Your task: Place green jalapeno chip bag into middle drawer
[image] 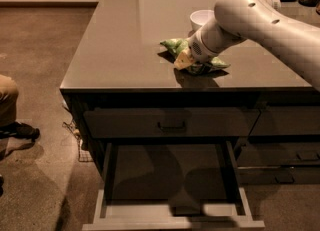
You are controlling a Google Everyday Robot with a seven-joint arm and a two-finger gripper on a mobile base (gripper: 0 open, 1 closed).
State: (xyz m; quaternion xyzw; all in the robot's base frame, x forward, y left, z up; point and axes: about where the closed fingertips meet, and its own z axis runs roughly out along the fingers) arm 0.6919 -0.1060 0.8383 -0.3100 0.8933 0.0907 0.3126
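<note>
The gripper [184,60] is down on the dark countertop [125,40] near its front right part, at the end of the white arm [260,20] that reaches in from the right. The green jalapeno chip bag [172,45] lies flat on the countertop directly under and around the gripper's pale tip: one crinkled end sticks out to the left and behind it, the other shows to the right beneath the wrist. The tip touches the bag, but I cannot tell whether the gripper is closed on it or merely resting there. A white bowl [201,19] stands just behind the bag. Below the counter's front edge, the middle drawer [170,222] is pulled out, its grey rim toward the camera, well below the bag.
</note>
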